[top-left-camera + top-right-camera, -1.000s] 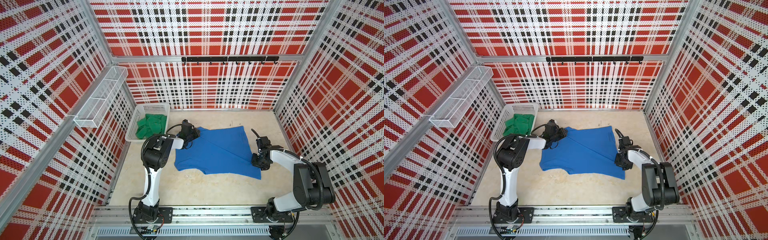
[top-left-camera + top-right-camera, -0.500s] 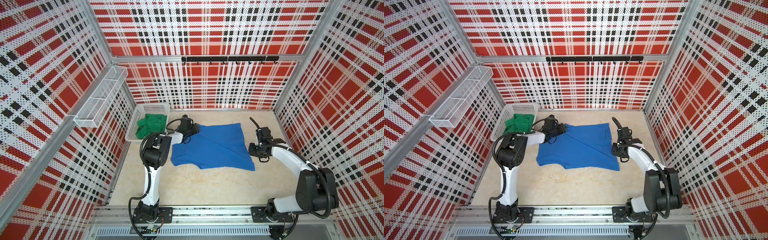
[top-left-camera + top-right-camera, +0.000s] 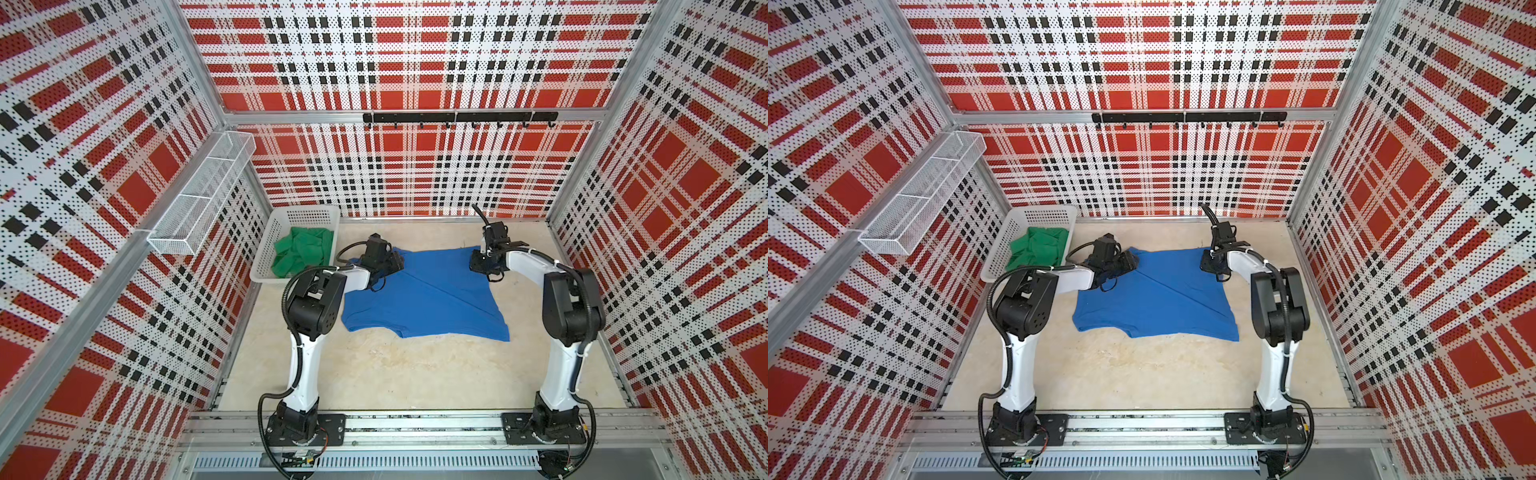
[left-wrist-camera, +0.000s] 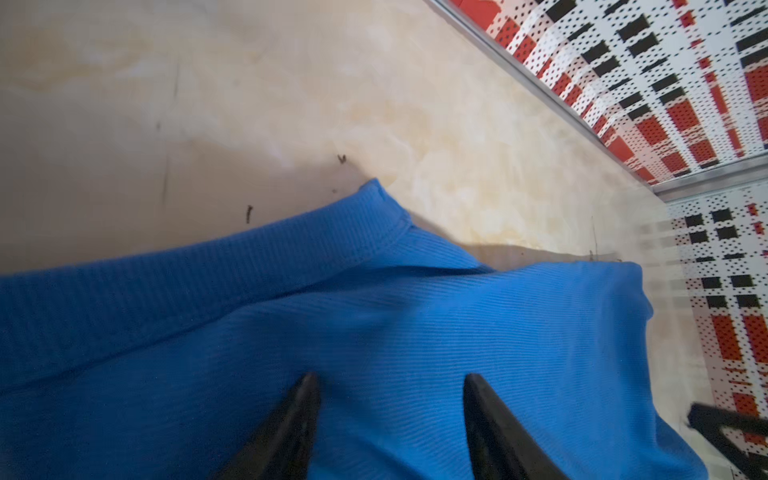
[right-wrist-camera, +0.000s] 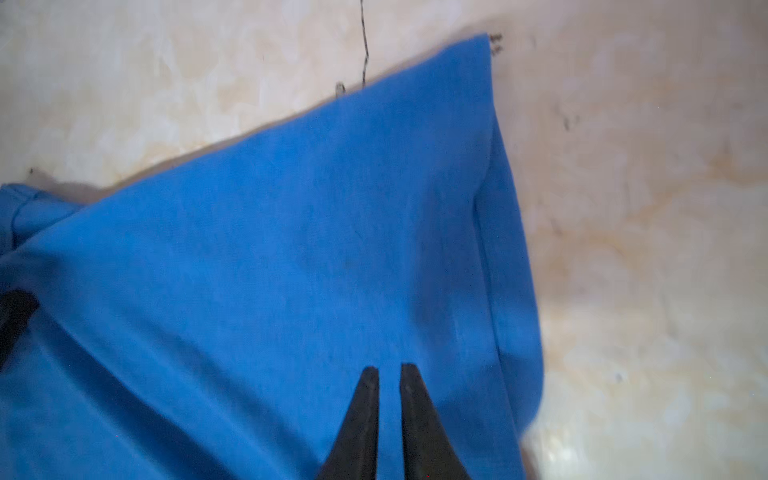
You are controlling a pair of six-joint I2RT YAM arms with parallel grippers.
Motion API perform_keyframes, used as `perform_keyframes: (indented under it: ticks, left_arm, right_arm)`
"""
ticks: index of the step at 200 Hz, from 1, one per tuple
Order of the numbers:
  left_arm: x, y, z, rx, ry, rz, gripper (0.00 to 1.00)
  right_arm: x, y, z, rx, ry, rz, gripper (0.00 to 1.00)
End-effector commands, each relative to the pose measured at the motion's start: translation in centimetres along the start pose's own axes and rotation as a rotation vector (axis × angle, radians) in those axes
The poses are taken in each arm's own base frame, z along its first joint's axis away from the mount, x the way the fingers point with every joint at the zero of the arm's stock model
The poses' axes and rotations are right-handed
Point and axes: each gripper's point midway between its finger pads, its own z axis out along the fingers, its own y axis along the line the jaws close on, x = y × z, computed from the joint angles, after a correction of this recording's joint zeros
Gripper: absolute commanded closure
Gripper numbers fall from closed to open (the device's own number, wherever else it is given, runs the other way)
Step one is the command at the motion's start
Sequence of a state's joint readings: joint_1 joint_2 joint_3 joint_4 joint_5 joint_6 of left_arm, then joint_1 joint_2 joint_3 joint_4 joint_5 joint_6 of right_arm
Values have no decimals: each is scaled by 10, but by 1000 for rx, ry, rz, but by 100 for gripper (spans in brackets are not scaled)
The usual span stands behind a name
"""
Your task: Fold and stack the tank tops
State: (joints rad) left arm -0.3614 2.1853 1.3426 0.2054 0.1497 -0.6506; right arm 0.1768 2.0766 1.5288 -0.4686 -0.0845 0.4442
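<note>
Between the two grippers lies the bright blue ribbed fabric tank top (image 3: 432, 299), its far edge running from one to the other and the rest spread toward the arm bases. The left gripper (image 4: 390, 378) hovers over one far corner, jaws wide and holding nothing. The right gripper (image 5: 389, 368) is over the other, jaws nearly together. The crumpled green fabric tank top (image 3: 303, 253) sits in a white perforated plastic basket (image 3: 305, 210) just outboard of the left gripper, likely the nearer arm for it.
</note>
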Motion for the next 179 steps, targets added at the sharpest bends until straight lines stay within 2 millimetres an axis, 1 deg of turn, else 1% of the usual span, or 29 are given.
perform_keyframes:
  ticks: [1,10,22,34,50,78,92,97,106,116,133,141,153,154,160,168,179]
  left_arm:
    - [10,25,8,-44,21,-29,40]
    - [9,28,8,-46,22,-32,40]
    - [8,31,10,-53,27,-29,40]
    - [7,34,13,-59,32,-24,40]
    - [6,35,17,-61,42,-18,40]
    - [-2,35,22,-69,43,1,39]
    - [-8,35,25,-68,40,8,39]
    - [-12,34,25,-66,37,13,39]
    - [-18,30,26,-55,32,28,38]
    - [-27,22,24,-46,22,52,37]
    - [-43,5,14,-26,-5,89,33]
    - [-50,-3,7,-17,-17,100,31]
    - [-56,-14,-5,-7,-36,110,30]
    - [-56,-14,-6,-7,-36,111,30]
    - [-56,-19,-11,-3,-41,114,29]
    - [-54,-23,-19,0,-42,116,29]
    - [-45,-26,-30,4,-38,112,29]
  right_arm:
    - [-12,-15,25,59,12,38,85]
    - [-14,-23,35,77,31,59,85]
    - [-21,-32,44,95,28,80,85]
    - [-29,-43,51,112,32,98,85]
    - [-40,-52,58,123,37,115,84]
    - [-70,-67,67,130,10,142,83]
    - [-87,-67,67,102,-20,130,82]
    - [-93,-65,64,91,-29,117,82]
    - [-101,-57,54,74,-48,87,82]
    - [-112,-46,34,61,-96,45,81]
    - [-117,-30,-4,52,-158,0,79]
    - [-113,-24,-21,43,-176,-12,79]
    - [-104,-15,-41,20,-195,-26,79]
    - [-101,-15,-39,20,-189,-26,79]
    - [-92,-9,-45,10,-185,-35,79]
    - [-79,-3,-48,3,-169,-52,80]
    - [-59,5,-43,1,-133,-77,80]
